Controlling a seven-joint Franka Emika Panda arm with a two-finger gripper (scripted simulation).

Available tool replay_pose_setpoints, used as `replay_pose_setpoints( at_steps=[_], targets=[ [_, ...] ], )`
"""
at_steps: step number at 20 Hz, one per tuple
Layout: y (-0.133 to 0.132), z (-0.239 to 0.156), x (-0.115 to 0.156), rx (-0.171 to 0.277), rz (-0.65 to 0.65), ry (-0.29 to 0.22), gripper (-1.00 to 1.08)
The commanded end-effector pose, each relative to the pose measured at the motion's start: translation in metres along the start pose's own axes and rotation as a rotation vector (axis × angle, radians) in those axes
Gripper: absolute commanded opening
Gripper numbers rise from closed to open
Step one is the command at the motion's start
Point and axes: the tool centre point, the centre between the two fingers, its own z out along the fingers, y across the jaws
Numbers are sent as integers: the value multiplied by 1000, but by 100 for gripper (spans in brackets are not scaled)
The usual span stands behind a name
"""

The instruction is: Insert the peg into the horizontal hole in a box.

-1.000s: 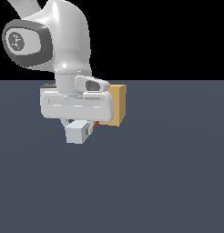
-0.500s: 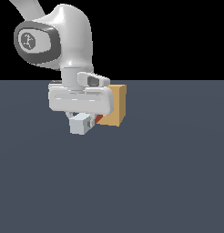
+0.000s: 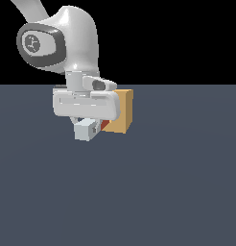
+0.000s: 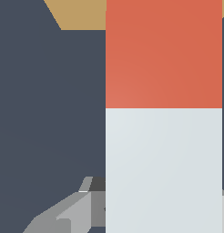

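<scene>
Beside the box (image 3: 122, 111), tool (image 3: 86, 129) apparently closed around the peg (image 4: 164, 113), orange end boxward.

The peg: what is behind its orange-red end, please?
Behind the peg is the tan box, facing the orange-red end. The gripper and peg cover the hole, so whether the tip has entered it cannot be seen.

Ext. view: box (image 3: 122, 113) blocks the way at 3 o'clock of the claw (image 3: 86, 129), w/ peg (image 3: 105, 126) filling the gap btwn them. Bench (image 3: 177, 182) lies open from 4 round to 9 o'clock.
</scene>
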Motion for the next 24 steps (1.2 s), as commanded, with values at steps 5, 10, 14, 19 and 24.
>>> replay_pose_setpoints(
  at_steps=[5, 10, 14, 19, 24],
  targets=[
    [3, -4, 1, -6, -1, 3, -100],
    [2, -2, 6, -3, -1, 2, -100],
    [1, -2, 24, -4, -1, 2, -100],
    [1, -3, 60, -5, -1, 3, -100],
    [2, -4, 87, -6, -1, 3, -100]
  ],
)
